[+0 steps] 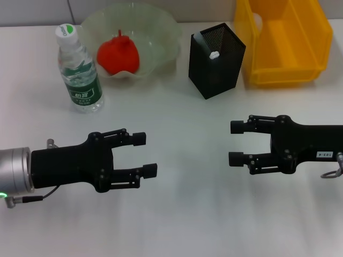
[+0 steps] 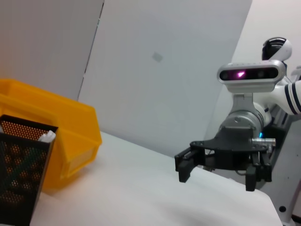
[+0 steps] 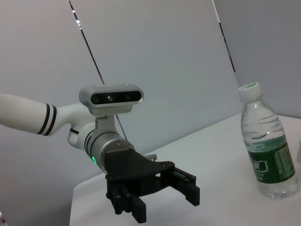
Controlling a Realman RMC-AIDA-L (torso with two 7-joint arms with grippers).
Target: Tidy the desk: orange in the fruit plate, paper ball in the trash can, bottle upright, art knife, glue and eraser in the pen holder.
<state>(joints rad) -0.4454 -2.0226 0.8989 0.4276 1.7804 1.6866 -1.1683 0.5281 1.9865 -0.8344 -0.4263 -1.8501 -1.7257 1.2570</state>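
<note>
The orange, reddish with a small stem, lies in the translucent fruit plate at the back. To its left the bottle stands upright, cap on. The black mesh pen holder holds a few items; only white tips show, so I cannot tell which they are. The yellow trash can is at the back right. The paper ball is partly in view inside it. My left gripper and right gripper hover open and empty near the front, facing each other.
The white table stretches bare between and in front of the grippers. A grey wall panel rises behind the table in both wrist views.
</note>
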